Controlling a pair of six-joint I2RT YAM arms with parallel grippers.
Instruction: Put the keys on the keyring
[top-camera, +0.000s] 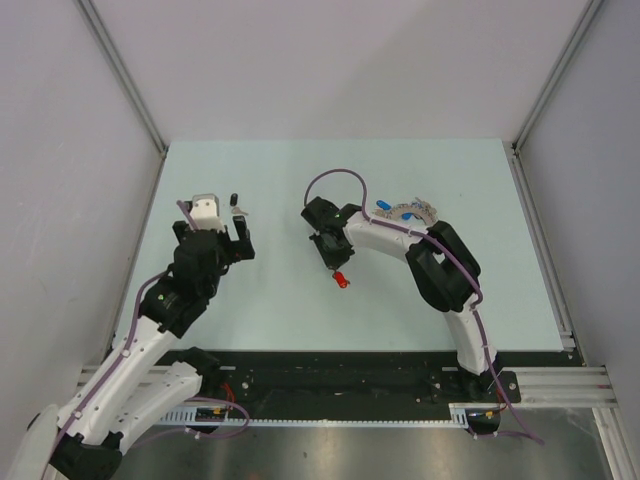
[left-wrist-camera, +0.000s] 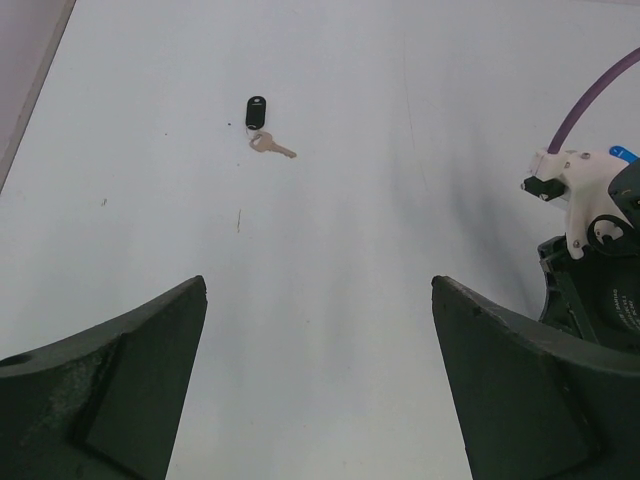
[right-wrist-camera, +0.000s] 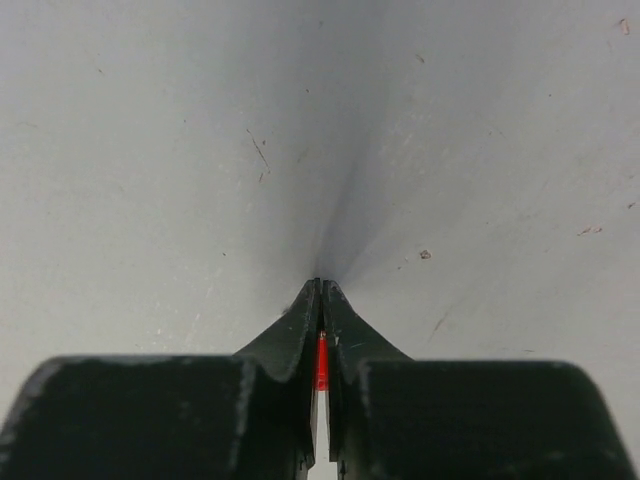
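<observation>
I am looking down at a pale blue-green table (top-camera: 280, 310) with grey walls (top-camera: 60, 150) on three sides. A black fob (left-wrist-camera: 256, 110) is lying on the far-left part of the table, and a pale metal key (left-wrist-camera: 272, 147) is lying just beside it and appears to touch it. Both are sitting ahead of the left gripper (left-wrist-camera: 320, 288), which is hanging over bare table with its fingers (left-wrist-camera: 120, 385) spread wide and nothing between them. The right arm's wrist with its purple cable (left-wrist-camera: 590, 100) is showing at the right edge of the left wrist view, well apart from the fob. The right gripper (right-wrist-camera: 321, 295) is pointing down at mid-table, clamped tight on the red-headed key (right-wrist-camera: 322, 362). In its wrist view I am seeing only a thin red strip between the closed pads. From above, the red head (top-camera: 342, 280) is poking out just below the fingers. I cannot tell whether the key is touching the table. The keyring (top-camera: 408, 212) is lying flat farther back and to the right of that gripper, apart from it. It is sitting just behind the right forearm (top-camera: 385, 235), which is crossing in front of its near side. Small keys are strung on the ring, and two blue heads (top-camera: 384, 205) are showing at its left end. The others are too small for me to sort.
</observation>
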